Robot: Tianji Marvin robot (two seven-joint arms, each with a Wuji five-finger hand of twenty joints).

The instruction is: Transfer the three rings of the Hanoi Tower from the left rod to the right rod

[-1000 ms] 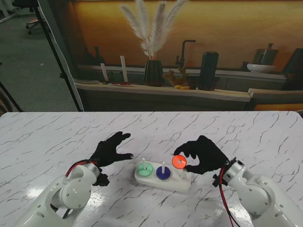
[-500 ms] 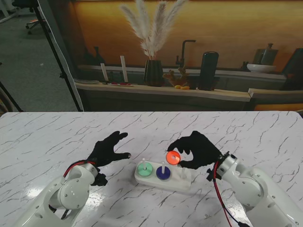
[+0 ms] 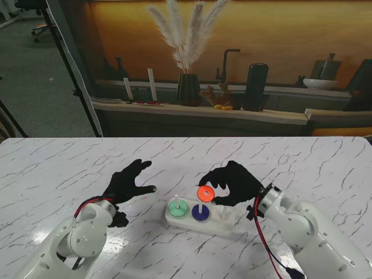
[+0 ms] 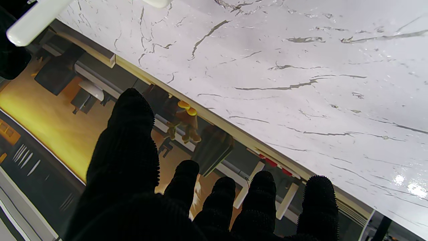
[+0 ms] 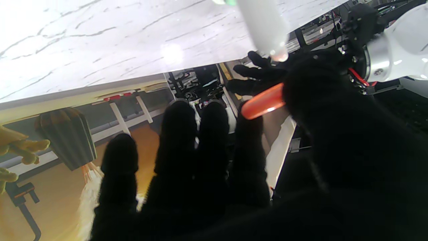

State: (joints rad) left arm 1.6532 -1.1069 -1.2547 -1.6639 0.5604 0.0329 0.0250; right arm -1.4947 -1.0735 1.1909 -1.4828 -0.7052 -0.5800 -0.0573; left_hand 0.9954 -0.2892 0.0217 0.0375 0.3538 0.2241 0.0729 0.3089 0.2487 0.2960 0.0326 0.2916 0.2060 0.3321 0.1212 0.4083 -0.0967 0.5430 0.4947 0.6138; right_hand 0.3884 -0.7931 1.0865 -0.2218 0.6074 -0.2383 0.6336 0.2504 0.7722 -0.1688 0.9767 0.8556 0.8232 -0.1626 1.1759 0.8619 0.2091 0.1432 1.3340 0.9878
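3 rings are showing around a white base [image 3: 200, 224] on the marble table [image 3: 58, 168]: a green ring [image 3: 177, 206] is lying at the foot of the left rod [image 3: 175, 199], a blue ring [image 3: 201, 213] is lying at the foot of the middle rod [image 3: 201, 204], and an orange ring [image 3: 204, 193] is hanging in the air just over the middle rod, above the blue one. The right hand [image 3: 232, 183], in a black glove, is pinching the orange ring by its edge between thumb and fingertips [image 5: 249, 124]; in the right wrist view the ring [image 5: 262, 101] is sitting edge-on beside a blurred white rod [image 5: 264, 28]. That hand is above and behind the right end of the base, and the right rod is showing from the stand.

The left hand [image 3: 127, 183], also gloved in black, is hovering over the table to the left of the base, fingers [image 4: 127, 140] spread and grasping nothing, apart from the toy.

No writing or brand can be read anywhere. Beyond the table a dark vase [image 3: 188, 89] of pale plumes is standing on a low shelf, with a dark speaker [image 3: 256, 87] to its right.
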